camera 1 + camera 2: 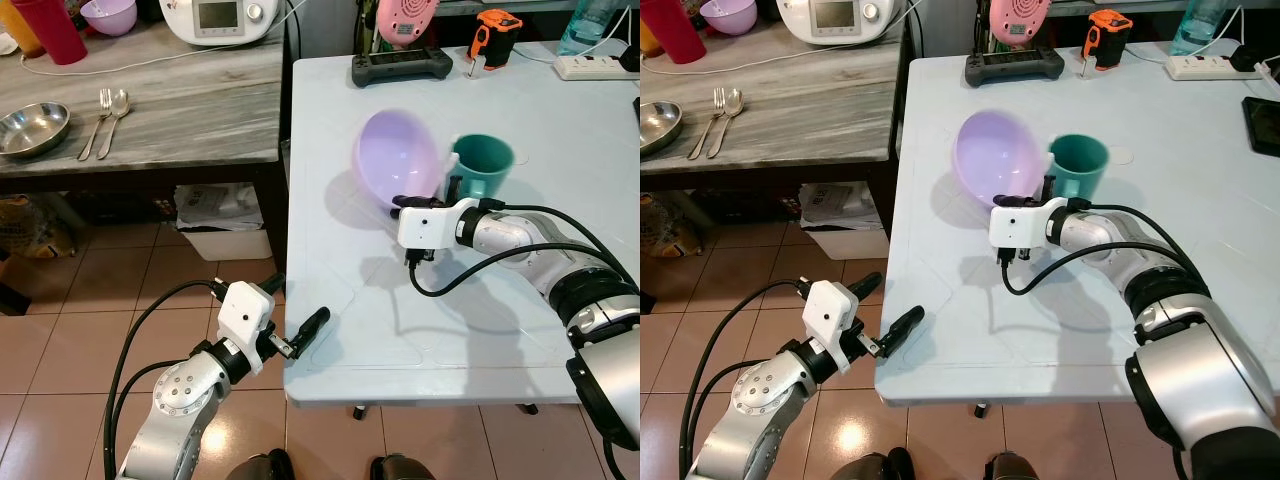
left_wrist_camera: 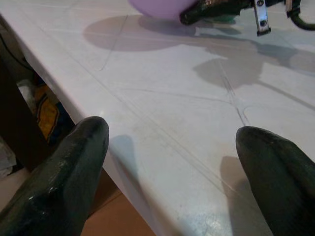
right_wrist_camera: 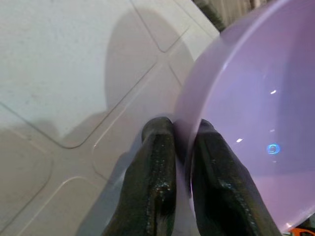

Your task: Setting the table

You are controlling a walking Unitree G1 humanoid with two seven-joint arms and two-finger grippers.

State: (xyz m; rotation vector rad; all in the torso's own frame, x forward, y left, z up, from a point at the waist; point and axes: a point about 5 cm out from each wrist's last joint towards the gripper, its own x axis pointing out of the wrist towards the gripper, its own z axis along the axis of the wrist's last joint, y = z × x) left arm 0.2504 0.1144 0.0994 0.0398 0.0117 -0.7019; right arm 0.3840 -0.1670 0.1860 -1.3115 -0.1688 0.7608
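Note:
A lilac plastic bowl (image 1: 395, 156) is tilted up on its edge over the white table (image 1: 480, 330), its hollow facing me. My right gripper (image 3: 183, 142) is shut on the bowl's near rim (image 3: 231, 123), one finger inside and one outside. A teal mug (image 1: 482, 166) stands just right of the bowl, touching or nearly touching it. My left gripper (image 1: 300, 322) is open at the table's near left corner, fingers (image 2: 69, 167) wide apart and holding nothing.
A grey counter (image 1: 190, 110) on the left holds a steel bowl (image 1: 32, 128), a fork and spoon (image 1: 105, 120), a red cup and another lilac bowl (image 1: 108, 14). At the table's far edge lie a black controller (image 1: 400, 66), an orange tool and a power strip.

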